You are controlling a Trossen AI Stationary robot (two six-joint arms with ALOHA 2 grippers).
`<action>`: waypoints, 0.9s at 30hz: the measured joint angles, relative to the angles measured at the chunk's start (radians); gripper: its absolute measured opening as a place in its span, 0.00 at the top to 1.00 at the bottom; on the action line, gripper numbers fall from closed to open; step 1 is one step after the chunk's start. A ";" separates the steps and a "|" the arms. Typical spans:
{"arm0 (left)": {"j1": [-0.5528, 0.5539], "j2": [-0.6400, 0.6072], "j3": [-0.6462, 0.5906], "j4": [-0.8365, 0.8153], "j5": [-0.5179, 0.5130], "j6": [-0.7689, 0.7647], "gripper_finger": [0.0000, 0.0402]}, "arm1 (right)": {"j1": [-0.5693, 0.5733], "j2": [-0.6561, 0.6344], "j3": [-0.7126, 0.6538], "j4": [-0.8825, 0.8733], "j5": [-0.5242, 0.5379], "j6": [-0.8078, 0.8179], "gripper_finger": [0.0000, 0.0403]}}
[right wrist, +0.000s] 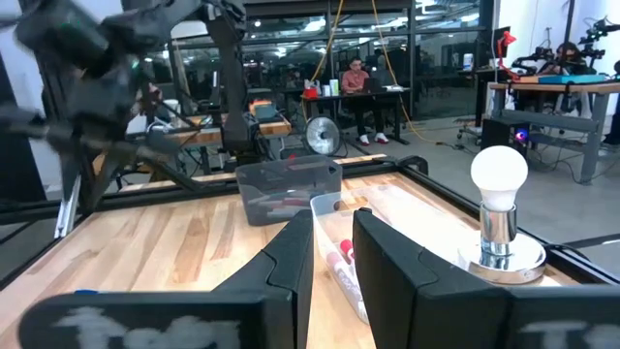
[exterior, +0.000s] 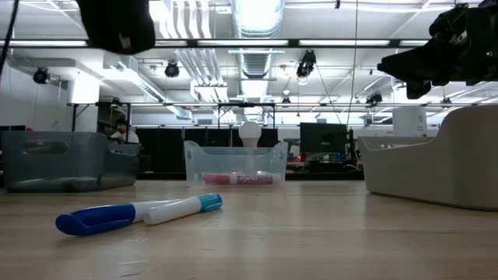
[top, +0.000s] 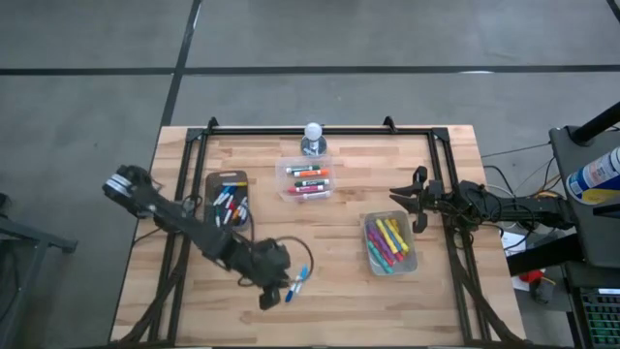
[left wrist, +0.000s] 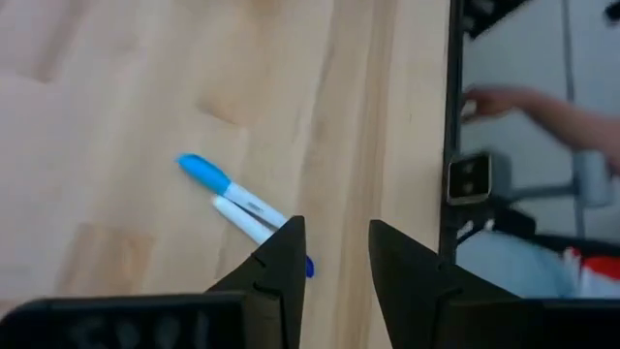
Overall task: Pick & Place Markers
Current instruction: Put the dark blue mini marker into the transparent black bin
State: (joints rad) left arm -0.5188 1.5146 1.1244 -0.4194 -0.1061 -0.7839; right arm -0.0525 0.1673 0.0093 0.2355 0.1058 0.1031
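Two markers lie side by side flat on the wooden table near its front edge. One is white with a light-blue cap (left wrist: 205,174) and one has a dark-blue cap (exterior: 97,220); in the high view they show as one pair (top: 298,284). My left gripper (top: 271,297) hangs over the table just left of them, slanting down. It is open, with only bare wood between its fingers (left wrist: 336,228). More markers lie in the dark grey tray (top: 228,182) and in two clear tubs (top: 285,171) (top: 412,264). My right gripper (top: 402,206) waits level at the right side, its fingers (right wrist: 334,218) a little apart and holding nothing.
A light bulb on a metal base (top: 313,139) stands at the far edge, behind the middle tub. Black frame rails (top: 320,130) run along the table's edges. A person's hand (left wrist: 489,100) shows beyond the table edge. Bare wood lies between the loose markers and the right tub.
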 joint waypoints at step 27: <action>-0.042 0.348 0.001 0.053 -0.209 -0.027 0.73 | 0.000 0.000 0.000 0.000 0.000 -0.001 0.83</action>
State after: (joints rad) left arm -0.5605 1.8621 1.1253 -0.3667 -0.3147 -0.8113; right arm -0.0528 0.1673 0.0093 0.2356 0.1059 0.1025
